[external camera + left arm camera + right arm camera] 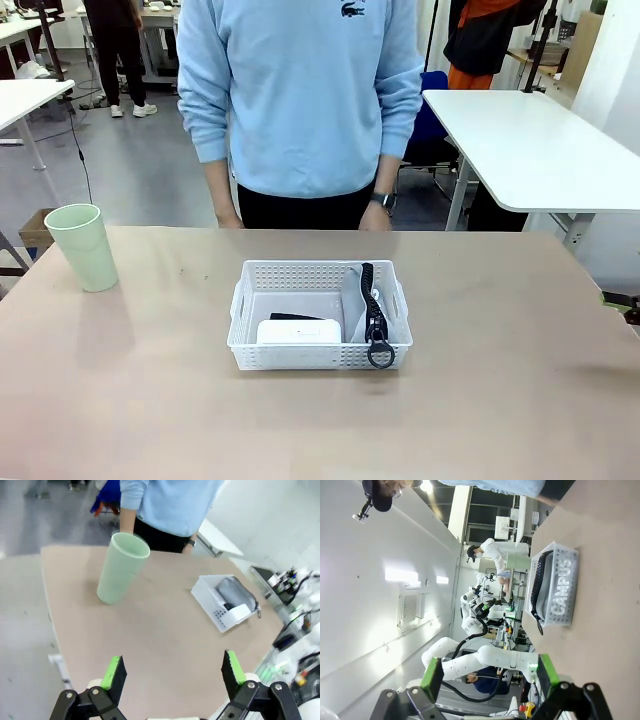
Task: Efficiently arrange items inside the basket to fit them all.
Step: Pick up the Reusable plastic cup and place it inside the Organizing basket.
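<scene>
The white lattice basket (247, 308) stands in the middle of the table. Inside it a grey pouch (358, 292) with a black zipper leans on edge along the right wall, a white rounded device (298, 331) lies at the front, and a small black object (293, 317) sits behind it. The pale green cup (82, 247) stands upright on the table at the far left, outside the basket. My left gripper (172, 672) hangs open above the table's near left, well short of the cup (120, 569). My right gripper (490, 677) is open, rolled sideways, facing the basket (559, 587) and the "CAMPUS" pouch (557, 591) from a distance.
A person in a light blue sweatshirt (300, 90) stands at the far edge with both hands hanging near the table. A sliver of the right gripper (622, 303) shows at the right edge. Another white table (530, 140) stands behind at right.
</scene>
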### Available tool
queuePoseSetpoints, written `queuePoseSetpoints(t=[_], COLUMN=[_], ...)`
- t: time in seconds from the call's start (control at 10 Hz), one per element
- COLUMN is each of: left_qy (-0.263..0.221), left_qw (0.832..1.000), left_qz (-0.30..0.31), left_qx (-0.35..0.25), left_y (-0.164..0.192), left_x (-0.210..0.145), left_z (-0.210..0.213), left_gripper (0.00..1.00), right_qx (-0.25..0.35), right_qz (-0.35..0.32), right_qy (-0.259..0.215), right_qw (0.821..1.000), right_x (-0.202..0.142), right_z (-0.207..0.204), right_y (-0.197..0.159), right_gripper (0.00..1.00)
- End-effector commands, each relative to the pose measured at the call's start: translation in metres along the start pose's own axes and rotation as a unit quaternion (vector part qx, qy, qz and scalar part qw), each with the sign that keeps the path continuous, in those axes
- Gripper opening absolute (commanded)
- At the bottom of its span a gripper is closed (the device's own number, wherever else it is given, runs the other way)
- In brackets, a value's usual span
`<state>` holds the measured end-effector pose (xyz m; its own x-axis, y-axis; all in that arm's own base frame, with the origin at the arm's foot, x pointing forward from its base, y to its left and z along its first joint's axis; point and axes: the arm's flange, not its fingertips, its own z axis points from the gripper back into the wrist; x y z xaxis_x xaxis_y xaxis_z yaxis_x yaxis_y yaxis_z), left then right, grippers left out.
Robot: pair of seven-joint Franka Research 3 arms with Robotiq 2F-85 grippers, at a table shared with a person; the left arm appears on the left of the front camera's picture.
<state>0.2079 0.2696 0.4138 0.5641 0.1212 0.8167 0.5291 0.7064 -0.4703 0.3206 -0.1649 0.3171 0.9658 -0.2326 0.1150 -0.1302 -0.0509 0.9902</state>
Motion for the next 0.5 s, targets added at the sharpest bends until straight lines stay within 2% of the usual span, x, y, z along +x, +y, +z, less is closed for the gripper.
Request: queuePoseSetpoints(t=[0.0, 0.2, 0.4], left_qy=[-0.037, -0.058, -0.09], left_qw=[0.983, 0.954, 0.909], left_qz=[-0.171, -0.285, -0.391], left_qx=[0.059, 0.078, 0.116], left_y=[-0.029, -0.053, -0.076], left_x=[0.012, 0.03, 0.037], left_z=[-0.03, -0.052, -0.081], left_gripper=[1.0, 1.0, 1.0], right_qx=[0.004, 0.004, 0.004], right_qz=[0.002, 0.002, 0.002], right_qy=[-0.001, -0.001, -0.001], right_qw=[1.0, 1.0, 1.0], right_x=[-0.003, -0.003, -0.003], right_z=[0.0, 0.0, 0.0], right_y=[0.004, 0.004, 0.004], right_gripper=[1.0, 1.0, 1.0])
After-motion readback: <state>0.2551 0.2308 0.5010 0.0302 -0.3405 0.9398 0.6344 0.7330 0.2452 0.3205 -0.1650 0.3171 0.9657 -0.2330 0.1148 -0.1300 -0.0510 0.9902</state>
